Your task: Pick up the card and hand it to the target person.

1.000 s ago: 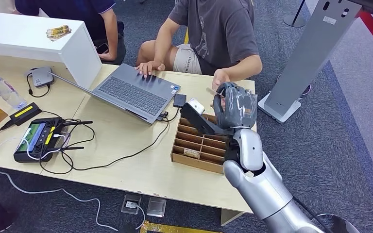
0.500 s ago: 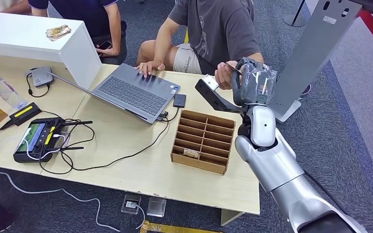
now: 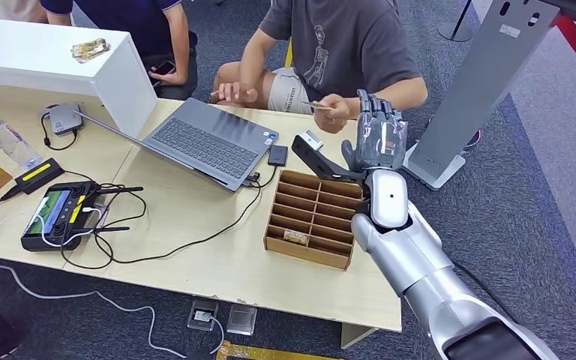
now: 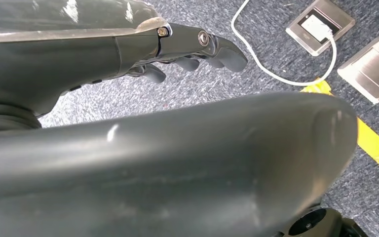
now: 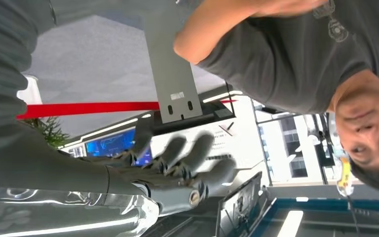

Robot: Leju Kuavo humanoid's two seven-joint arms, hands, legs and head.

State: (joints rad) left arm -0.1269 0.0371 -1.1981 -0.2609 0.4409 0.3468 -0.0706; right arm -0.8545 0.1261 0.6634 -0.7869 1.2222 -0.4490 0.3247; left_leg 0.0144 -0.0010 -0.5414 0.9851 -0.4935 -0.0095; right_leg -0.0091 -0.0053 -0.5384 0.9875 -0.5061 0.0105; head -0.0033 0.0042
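The right hand (image 3: pixel 376 135) stood raised above the far edge of the light wooden bench (image 3: pixel 195 255), its dark fingers (image 3: pixel 371 112) spread apart and pointing up, with nothing between them. The right wrist view agreed: the fingers (image 5: pixel 187 153) were splayed and bare. The small thin card (image 3: pixel 316 106) lay just beyond those fingers, pinched in the hand of the seated person in the grey T-shirt (image 3: pixel 345 45), whose hand (image 3: pixel 335 118) was close beside the robot's fingertips.

By that evidence the handover looked complete, and the step in hand was the release and withdrawal. To do it well, the fingers ought to remain wide open so that no fingertip catches the card or the person's knuckles, and the arm should draw back towards the robot rather than sideways. Nearer the robot and to the left of the hand sat the brown wooden divided tray (image 3: pixel 313 217), so the retreat called for enough height to pass over its rim before lowering. The open grey laptop (image 3: pixel 202 142) and its black cables lay well off on the thumb side and posed little risk.

The left hand (image 4: pixel 187 49) hung over grey carpet, its fingers extended and only slightly bent, with no object in them.
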